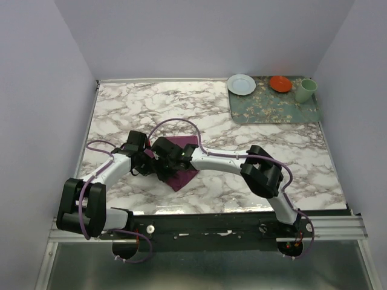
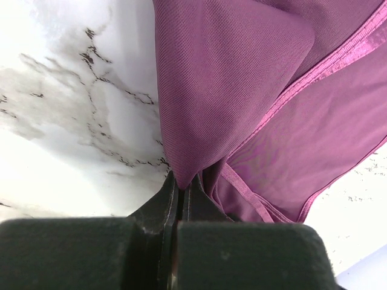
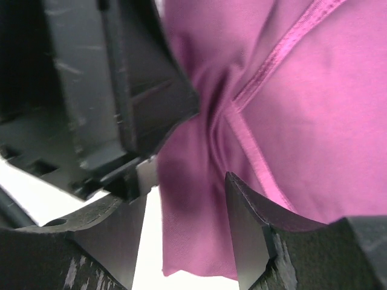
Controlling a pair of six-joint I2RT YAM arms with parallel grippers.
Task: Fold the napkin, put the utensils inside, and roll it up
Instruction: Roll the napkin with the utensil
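The plum-purple napkin [image 1: 183,176] lies bunched on the marble table, near the front and left of centre, with both grippers meeting over it. My left gripper [image 2: 179,183] is shut on a pinched fold of the napkin [image 2: 230,84], which rises from its tips. My right gripper [image 3: 186,194] stands open, with a loose corner of the napkin [image 3: 199,229] hanging between its fingers [image 3: 245,223] but not clamped. From above, the left gripper [image 1: 151,159] and the right gripper [image 1: 165,154] almost touch. The utensils are out of view.
A green floral mat [image 1: 272,107] lies at the back right, carrying a pale blue plate [image 1: 241,84], an orange dish [image 1: 280,83] and a green cup [image 1: 306,90]. The left gripper's black body [image 3: 91,90] crowds the right wrist view.
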